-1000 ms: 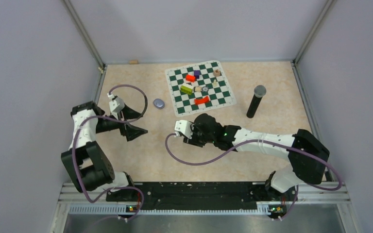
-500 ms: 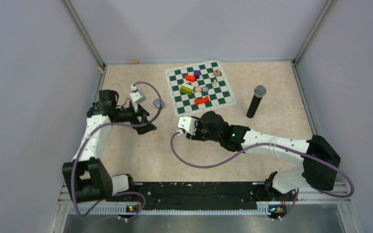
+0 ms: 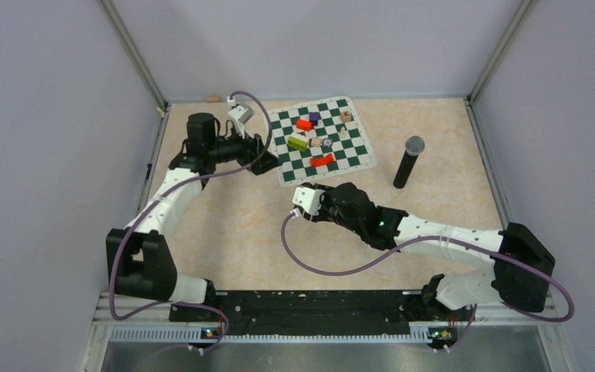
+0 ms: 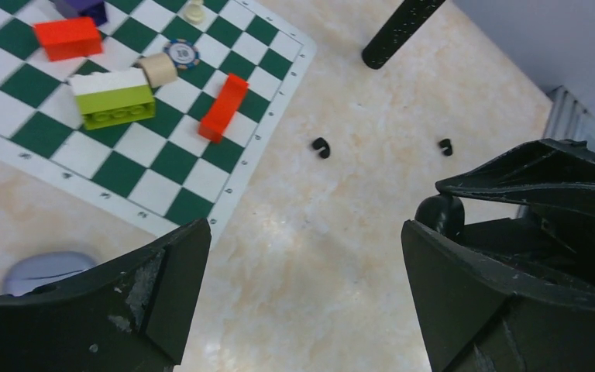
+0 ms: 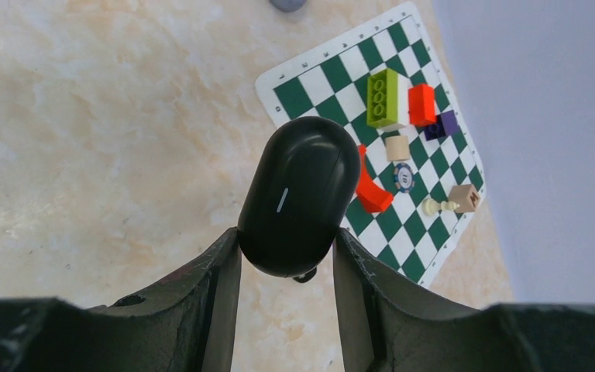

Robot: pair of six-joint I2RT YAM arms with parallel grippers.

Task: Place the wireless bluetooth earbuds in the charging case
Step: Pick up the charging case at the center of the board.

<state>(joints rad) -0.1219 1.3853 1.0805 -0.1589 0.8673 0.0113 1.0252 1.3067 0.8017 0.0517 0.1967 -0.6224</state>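
On the table (image 3: 225, 225) seen from above: 1 chessboard (image 3: 319, 139), 1 microphone (image 3: 408, 163) to its right; L arm (image 3: 172, 186) at the board's left edge, R arm (image 3: 434, 232) near its front edge

L wrist view: left gripper (image 4: 302, 232) spread wide, empty. 2 black earbuds (image 4: 321, 146), 2nd one (image 4: 445, 146), lie on bare table just off the board, apart from each other; no purple ones seen. On the board 2 red blocks (image 4: 66, 37), 1 green-white block (image 4: 112, 97). 1 pale purple pebble shape (image 4: 46, 267) by the near finger, prob. a 2nd case

R wrist view: right gripper (image 5: 287, 236) pinches 1 black charging case (image 5: 298, 194), lid looks shut

Risks: the rounded case could squirt out of the pinch; nothing goes in till the lid opens; tiny buds could skid away from such wide fingers; buds may end up in the wrong case
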